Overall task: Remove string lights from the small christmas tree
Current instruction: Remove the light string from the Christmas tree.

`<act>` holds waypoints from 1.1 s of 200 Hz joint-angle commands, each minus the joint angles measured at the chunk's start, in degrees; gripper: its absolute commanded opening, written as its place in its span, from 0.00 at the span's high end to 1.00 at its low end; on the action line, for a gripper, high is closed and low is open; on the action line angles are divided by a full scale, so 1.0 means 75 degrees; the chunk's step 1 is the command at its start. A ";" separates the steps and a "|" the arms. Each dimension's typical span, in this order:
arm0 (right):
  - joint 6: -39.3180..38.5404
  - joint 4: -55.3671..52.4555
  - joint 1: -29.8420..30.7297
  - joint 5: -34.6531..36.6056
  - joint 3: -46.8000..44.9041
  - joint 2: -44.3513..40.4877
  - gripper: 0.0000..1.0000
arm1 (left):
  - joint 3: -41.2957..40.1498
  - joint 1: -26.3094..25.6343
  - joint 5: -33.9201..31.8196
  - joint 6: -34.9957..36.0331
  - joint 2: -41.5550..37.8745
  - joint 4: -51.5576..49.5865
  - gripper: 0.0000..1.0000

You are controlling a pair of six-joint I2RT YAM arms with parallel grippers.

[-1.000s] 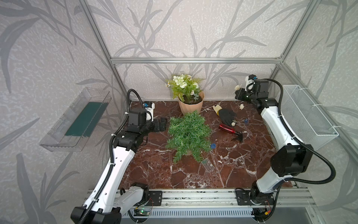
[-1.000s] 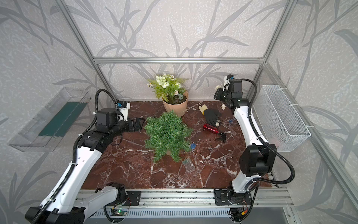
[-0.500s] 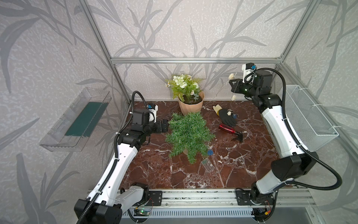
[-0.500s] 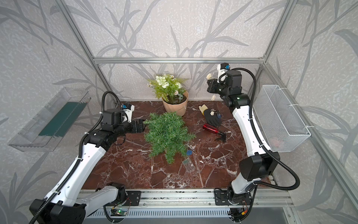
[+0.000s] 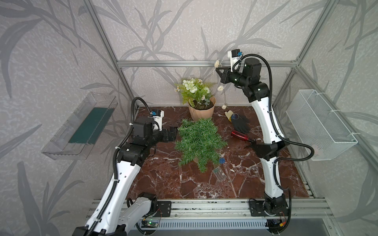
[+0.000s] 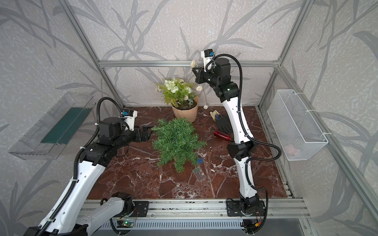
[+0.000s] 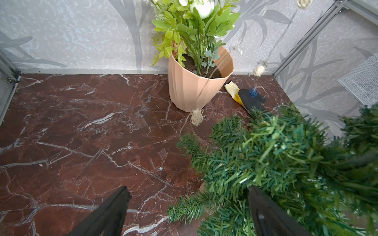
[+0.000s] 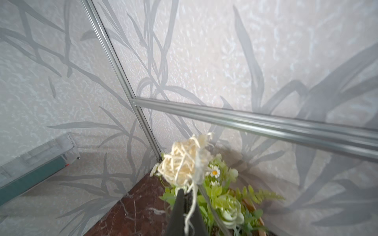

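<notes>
2 grippers, 2 states. My right gripper (image 5: 217,70) is raised high near the back wall, above and to the right of the pot (image 5: 201,114). Its jaws are pressed together on the thin wire of the lights (image 5: 220,88). In the right wrist view a cream ball (image 8: 184,163) sits just past my fingertips. From there the wire hangs down past 2 more cream balls to a blue ball (image 5: 234,116) lying on the glove (image 5: 242,125).

The rest of the lights are around the tree (image 5: 199,141), which stands mid-table just in front of the pot. From above I cannot tell whether its trunk is upright. A pot-side ball (image 7: 196,119) is by the pot's foot, and its wire runs into the branches. A front blue ball (image 5: 222,160) sits at the tree's near edge. The clear battery box (image 5: 219,173) lies flat on the table (image 5: 163,183) just in front of it.

My left gripper (image 5: 173,133) is low at the tree's left side. Its jaws are wide apart and grip nothing. In the left wrist view 1 finger (image 7: 110,212) is over bare table and the other is among the outer needles.
</notes>
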 commanded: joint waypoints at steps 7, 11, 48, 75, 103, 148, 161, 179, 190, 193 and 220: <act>0.1252 0.2115 -0.0367 -0.0520 0.0037 0.0194 1.00 | -0.0064 -0.0029 0.0163 0.0196 -0.0350 -0.0186 0.08; 0.1314 0.2356 -0.0391 -0.0443 -0.0146 0.0120 1.00 | -0.0062 -0.0027 0.0176 0.0221 -0.0384 -0.0222 0.08; 0.1714 0.3912 -0.0618 0.0146 -0.0793 -0.0219 1.00 | -0.0050 -0.0024 0.0142 0.0339 -0.0519 -0.0349 0.08; 0.2644 0.4647 -0.0978 0.0600 -0.0327 -0.0084 1.00 | -0.0096 -0.0026 0.0176 0.0237 -0.0403 -0.0245 0.08; 0.3285 0.4852 -0.1289 0.0596 -0.0280 -0.0242 1.00 | -0.0178 -0.0025 0.0235 0.0079 -0.0331 0.0003 0.08; 0.3219 0.4583 -0.1549 0.0172 -0.0385 -0.0840 1.00 | -0.0169 -0.0027 0.0259 0.0005 -0.0155 0.0075 0.08; 0.3208 0.4365 -0.1674 0.0036 -0.0385 -0.1002 1.00 | -0.0173 -0.0027 0.0265 -0.0028 -0.0153 0.0097 0.08; 0.3023 0.3717 -0.1811 -0.0161 -0.0378 -0.1238 1.00 | -0.0189 -0.0027 0.0227 -0.0082 -0.0208 0.0116 0.09; 0.2657 0.3059 -0.1837 -0.0213 -0.0394 -0.1409 1.00 | -0.0223 -0.0027 0.0195 -0.0082 -0.0263 0.0141 0.09; 0.2511 0.2884 -0.1837 -0.0212 -0.0397 -0.1464 1.00 | -0.0237 -0.0027 0.0189 -0.0087 -0.0278 0.0153 0.09; 0.1502 0.1262 -0.1814 -0.0106 -0.0475 -0.1952 1.00 | -0.0255 -0.0027 0.0188 -0.0093 -0.0333 0.0129 0.08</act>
